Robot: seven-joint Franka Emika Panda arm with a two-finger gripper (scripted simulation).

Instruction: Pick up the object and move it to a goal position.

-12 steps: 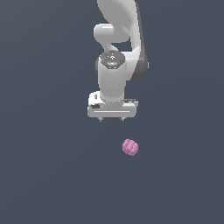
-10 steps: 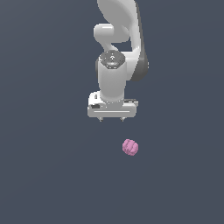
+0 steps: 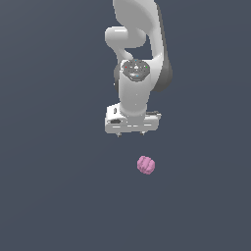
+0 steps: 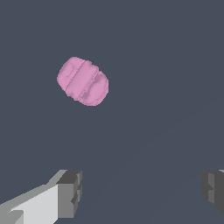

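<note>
Although the gripper [image 3: 130,133] hangs with its two fingers pointing down at the plain dark surface [image 3: 54,196], it is not yet over the object [image 3: 146,165], and that offset is what the coming move turns on. In the exterior view the pink-mauve clump lies below the gripper in the picture and slightly toward that view's right, near it but clearly apart, with bare surface between the short fingertips and the lump. How much of that gap is height and how much is sideways distance cannot be told from this view alone. The wrist view agrees: the object [image 4: 83,81] sits well off the line that joins the fingertips [image 4: 70,192], nearer to the one finger that shows its pale side than to the darker one at the picture's edge, and not between them. The fingers stand spread wide apart with nothing held, and the gap between them looks wider than the clump. The object seems a little longer one way than the other, its long axis running aslant to the line between the fingers, with ridges across it. By this reading the arm would need to carry the gripper across until the lump is centred between the fingers, then descend. No goal marker can be seen in either view.
</note>
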